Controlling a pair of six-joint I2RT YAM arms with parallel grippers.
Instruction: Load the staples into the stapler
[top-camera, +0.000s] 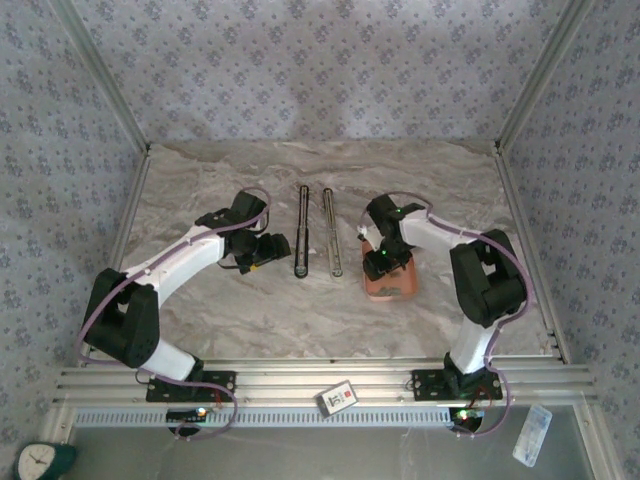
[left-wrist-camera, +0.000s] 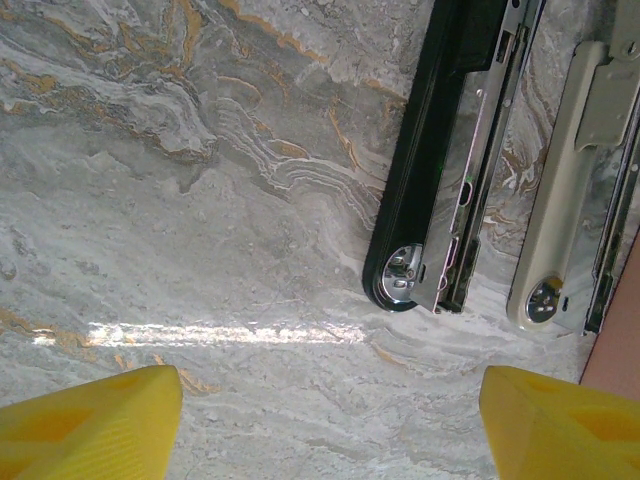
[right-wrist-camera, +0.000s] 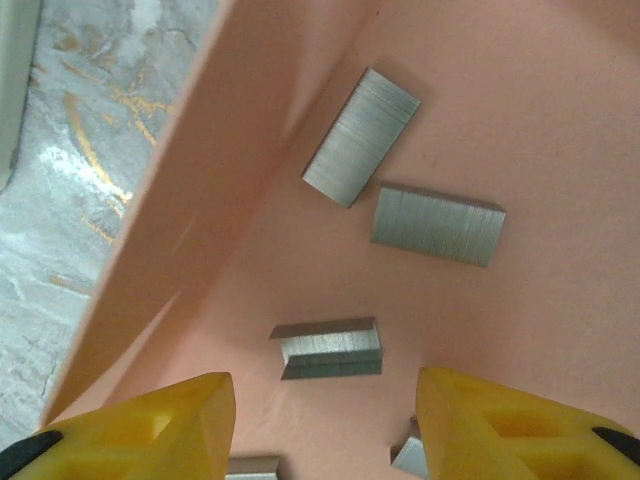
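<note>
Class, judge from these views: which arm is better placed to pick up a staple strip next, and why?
Right, probably. The right hand hangs open over the pink tray, a staple strip just ahead of it. The left hand, also open, hovers by the black stapler, away from the tray.

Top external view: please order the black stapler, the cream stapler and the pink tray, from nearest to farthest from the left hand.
1. Black stapler, just right of the left hand.
2. Cream stapler, next over, beside the black one.
3. Pink tray, farthest, well off to the right.
</note>
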